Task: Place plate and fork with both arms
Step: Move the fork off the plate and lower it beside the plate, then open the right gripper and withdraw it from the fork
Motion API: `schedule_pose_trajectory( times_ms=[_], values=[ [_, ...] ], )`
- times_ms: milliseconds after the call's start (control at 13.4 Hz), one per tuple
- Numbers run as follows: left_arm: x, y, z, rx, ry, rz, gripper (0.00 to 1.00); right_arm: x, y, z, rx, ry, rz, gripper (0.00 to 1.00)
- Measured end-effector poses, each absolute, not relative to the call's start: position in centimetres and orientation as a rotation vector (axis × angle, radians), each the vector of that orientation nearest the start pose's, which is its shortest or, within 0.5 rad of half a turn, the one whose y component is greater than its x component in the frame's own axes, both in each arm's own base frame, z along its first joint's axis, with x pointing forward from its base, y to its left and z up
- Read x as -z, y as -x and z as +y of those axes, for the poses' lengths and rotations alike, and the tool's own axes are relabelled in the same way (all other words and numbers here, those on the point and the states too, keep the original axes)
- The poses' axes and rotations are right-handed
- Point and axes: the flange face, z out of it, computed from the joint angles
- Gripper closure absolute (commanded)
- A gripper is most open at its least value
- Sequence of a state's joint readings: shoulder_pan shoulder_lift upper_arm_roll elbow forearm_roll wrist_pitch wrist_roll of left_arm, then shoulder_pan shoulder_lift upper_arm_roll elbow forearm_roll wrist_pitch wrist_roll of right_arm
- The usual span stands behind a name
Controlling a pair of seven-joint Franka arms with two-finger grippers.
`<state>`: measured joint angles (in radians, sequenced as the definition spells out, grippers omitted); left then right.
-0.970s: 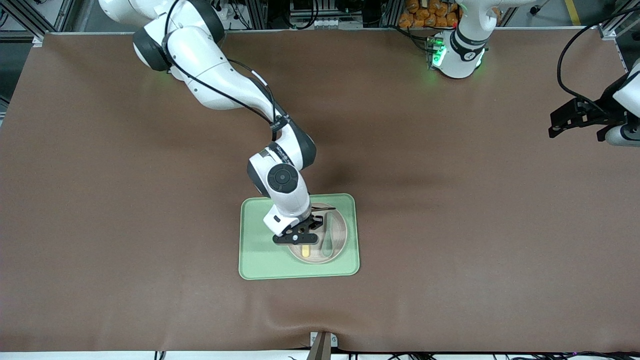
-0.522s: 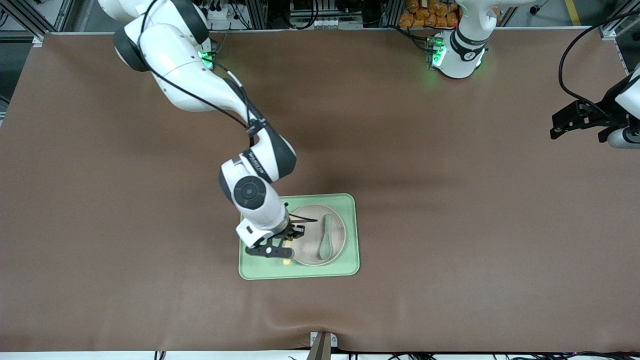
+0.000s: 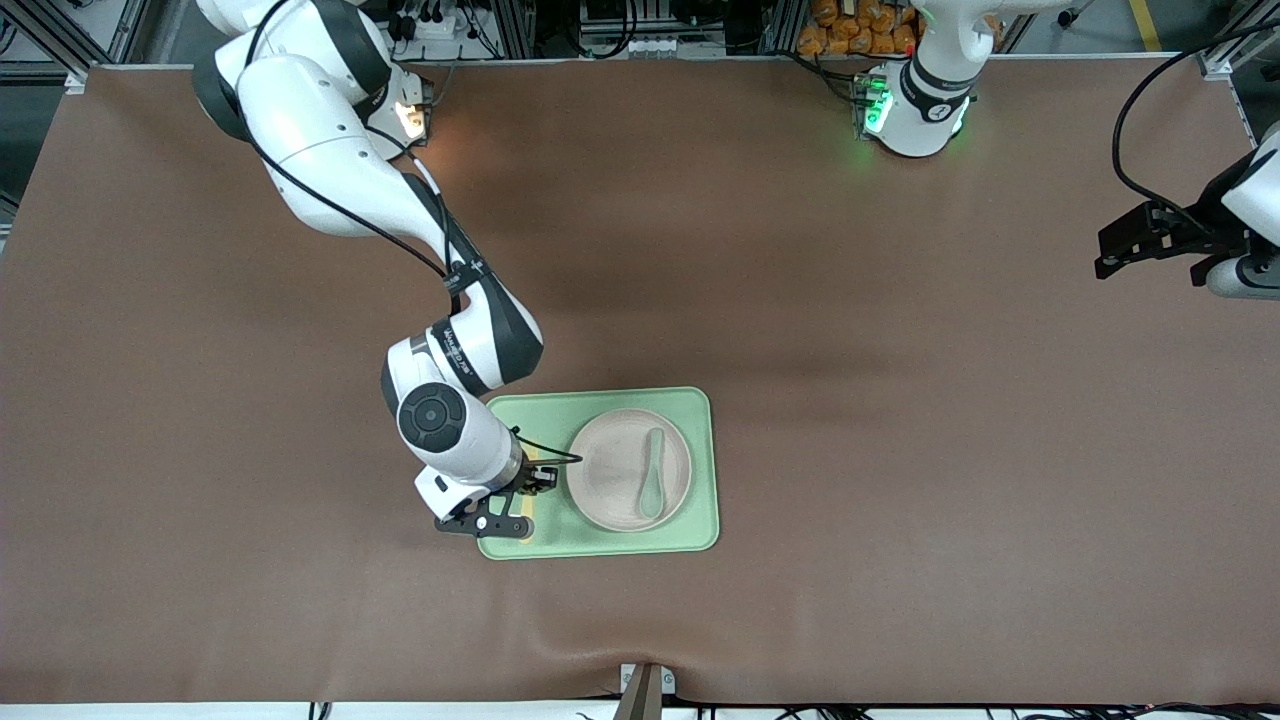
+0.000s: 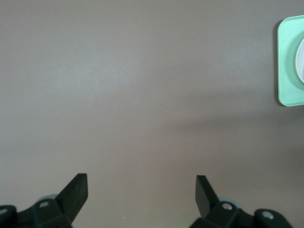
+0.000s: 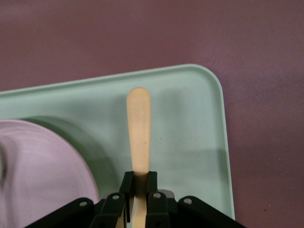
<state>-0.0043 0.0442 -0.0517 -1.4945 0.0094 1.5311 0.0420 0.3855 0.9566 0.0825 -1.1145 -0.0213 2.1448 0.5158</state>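
Note:
My right gripper (image 3: 524, 500) is shut on the pale-yellow fork (image 5: 138, 128), gripping it partway along its length. It holds the fork low over the bare strip of the light-green tray (image 3: 600, 541), beside the plate on the side toward the right arm's end. In the right wrist view the fork's rounded end points at the tray's rim (image 5: 224, 142). The off-white plate (image 3: 615, 470) lies on the tray with a grey-green spoon (image 3: 652, 476) in it. My left gripper (image 3: 1108, 258) is open and empty, up in the air at the left arm's end of the table, where that arm waits.
The brown table mat (image 3: 900, 450) surrounds the tray. The left wrist view shows the mat below the left gripper (image 4: 141, 187), with a corner of the tray (image 4: 286, 66) at the picture's edge. The plate's rim (image 5: 57, 156) lies close beside the fork.
My right gripper has carried the fork from over the plate, sideways toward the right arm's end, to over the tray's bare strip. The left arm has hardly moved.

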Motion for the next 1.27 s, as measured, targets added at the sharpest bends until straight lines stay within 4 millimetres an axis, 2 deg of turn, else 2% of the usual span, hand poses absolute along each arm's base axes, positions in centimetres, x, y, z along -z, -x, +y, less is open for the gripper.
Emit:
schedule_pose_trajectory(
  times_ms=[448, 522, 597, 672, 746, 896, 1045, 1119, 1269],
  values=[
    [-63.2, -56.4, -2.9, -0.012, 3.131, 0.153, 0.0, -19.9, -69.0, 33.0, 0.084, 3.08, 0.058, 1.0],
    [-63.2, -56.4, -2.9, -0.012, 3.131, 0.153, 0.0, -19.7, -68.9, 33.0, 0.084, 3.085, 0.052, 0.7],
    [-63.2, -56.4, -2.9, -0.012, 3.131, 0.153, 0.0, -19.7, -68.9, 33.0, 0.086, 3.086, 0.049, 0.31],
    [-63.2, -56.4, -2.9, -0.012, 3.131, 0.152, 0.0, -19.7, -68.9, 33.0, 0.086, 3.086, 0.049, 0.08],
    [-63.2, -56.4, -2.9, -0.012, 3.131, 0.152, 0.0, -19.9, -68.9, 33.0, 0.088, 3.085, 0.049, 0.0],
    [-63.2, -56.4, -2.9, -0.012, 3.131, 0.152, 0.0, -20.9, -69.1, 33.0, 0.109, 3.079, 0.05, 0.0],
    [-63.2, -56.4, -2.9, -0.011, 3.131, 0.152, 0.0, -23.0, -69.6, 32.7, 0.142, 3.071, 0.058, 0.0],
    [-63.2, -56.4, -2.9, -0.011, 3.131, 0.152, 0.0, -24.2, -69.9, 32.1, 0.147, 3.071, 0.074, 0.0],
    [-63.2, -56.4, -2.9, -0.011, 3.131, 0.152, 0.0, -26.8, -70.9, 29.2, 0.12, 3.075, 0.134, 0.0]
  ],
)
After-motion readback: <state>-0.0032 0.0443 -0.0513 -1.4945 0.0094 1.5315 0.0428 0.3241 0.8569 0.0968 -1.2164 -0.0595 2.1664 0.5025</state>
